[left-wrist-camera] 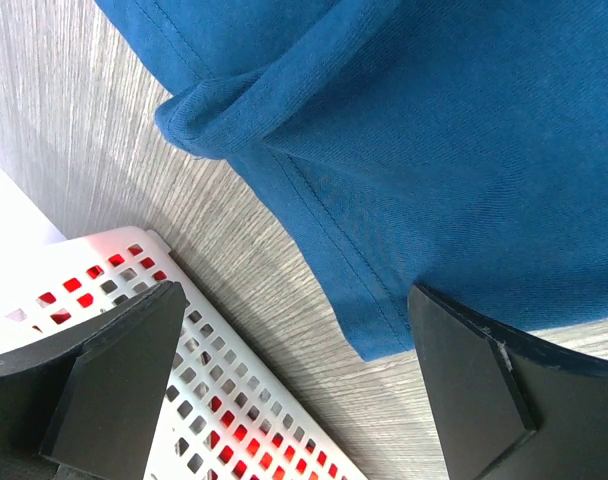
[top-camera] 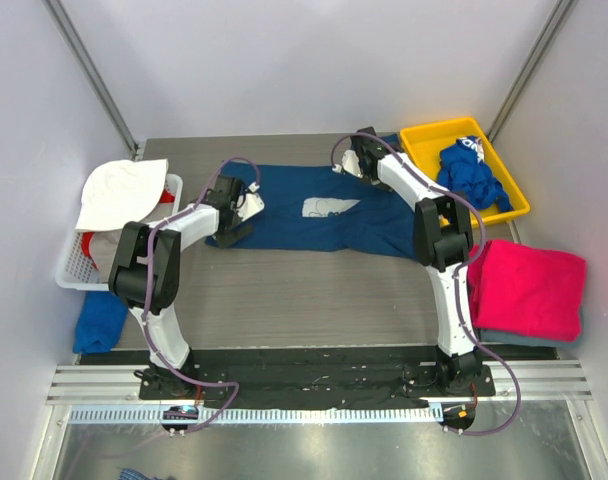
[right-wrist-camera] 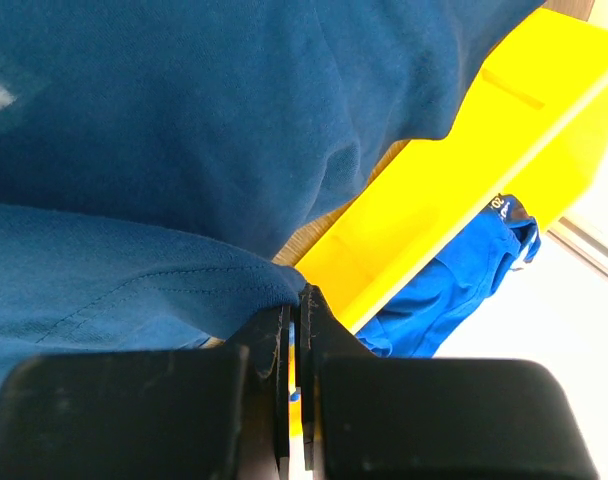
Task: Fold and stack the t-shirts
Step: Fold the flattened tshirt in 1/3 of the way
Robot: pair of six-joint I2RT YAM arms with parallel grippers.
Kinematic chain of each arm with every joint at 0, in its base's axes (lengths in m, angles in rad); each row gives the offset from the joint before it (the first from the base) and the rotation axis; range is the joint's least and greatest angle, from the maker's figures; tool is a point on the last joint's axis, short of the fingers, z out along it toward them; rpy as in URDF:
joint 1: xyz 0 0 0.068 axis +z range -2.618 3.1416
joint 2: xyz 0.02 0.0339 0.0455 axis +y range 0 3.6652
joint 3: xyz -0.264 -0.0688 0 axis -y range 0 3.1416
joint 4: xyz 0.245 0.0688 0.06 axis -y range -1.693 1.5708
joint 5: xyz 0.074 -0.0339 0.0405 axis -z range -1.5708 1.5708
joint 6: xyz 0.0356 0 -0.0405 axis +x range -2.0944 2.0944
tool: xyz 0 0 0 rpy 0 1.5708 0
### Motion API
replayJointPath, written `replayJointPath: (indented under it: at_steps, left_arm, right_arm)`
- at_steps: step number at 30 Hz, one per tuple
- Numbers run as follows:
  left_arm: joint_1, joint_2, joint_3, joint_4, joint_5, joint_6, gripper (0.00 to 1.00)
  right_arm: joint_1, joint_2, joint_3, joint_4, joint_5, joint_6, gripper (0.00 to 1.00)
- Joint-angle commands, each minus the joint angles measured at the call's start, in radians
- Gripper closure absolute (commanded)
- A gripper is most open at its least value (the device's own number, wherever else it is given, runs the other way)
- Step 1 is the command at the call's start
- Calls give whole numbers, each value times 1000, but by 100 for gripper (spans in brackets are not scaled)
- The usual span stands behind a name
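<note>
Pinching a raised fold at the far right corner of the navy-blue cotton t-shirt [top-camera: 314,222] with the right gripper [right-wrist-camera: 296,318], pressing both black fingers tight together on the cloth. Holding the left gripper [left-wrist-camera: 296,345] wide open over that shirt's left hem, showing one black finger [left-wrist-camera: 119,370] in front of a white perforated plastic basket [left-wrist-camera: 234,400] and the other at the stitched hem edge; being unable to tell whether either is touching the cloth. Lying spread mostly flat across the grey wood-grain tabletop [top-camera: 284,290], showing a white print [top-camera: 329,208] face up near the middle of the navy shirt. Noting a royal-blue t-shirt with white lettering [top-camera: 474,175] bunched in a yellow rectangular plastic tray [top-camera: 436,128] just right of the navy shirt's far corner. Noting a folded magenta-pink t-shirt [top-camera: 529,290] right of the navy shirt's near edge, apart from it. Noting a white cloth [top-camera: 119,190] draped over the basket left of the navy shirt, and a blue cloth [top-camera: 99,320] nearer the arm bases, well apart from the navy shirt's left end.
</note>
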State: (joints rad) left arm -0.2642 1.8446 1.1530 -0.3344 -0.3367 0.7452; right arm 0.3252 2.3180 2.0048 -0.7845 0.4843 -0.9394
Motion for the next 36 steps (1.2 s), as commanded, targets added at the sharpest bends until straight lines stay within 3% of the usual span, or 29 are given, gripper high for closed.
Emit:
replayJointPath:
  at_steps: [1, 19, 28, 36]
  left_arm:
    - [-4, -24, 11, 28, -1, -3, 0]
    - [-9, -13, 17, 26, -8, 0, 0]
    - [-13, -16, 11, 26, -13, 0, 0]
    - [-17, -13, 10, 28, -18, -1, 0]
  right_arm:
    - [-8, 7, 61, 30, 40, -13, 99]
    - [-8, 29, 97, 54, 69, -38, 98]
    - [2, 9, 55, 80, 50, -6, 72]
    - [8, -17, 55, 73, 24, 28, 66]
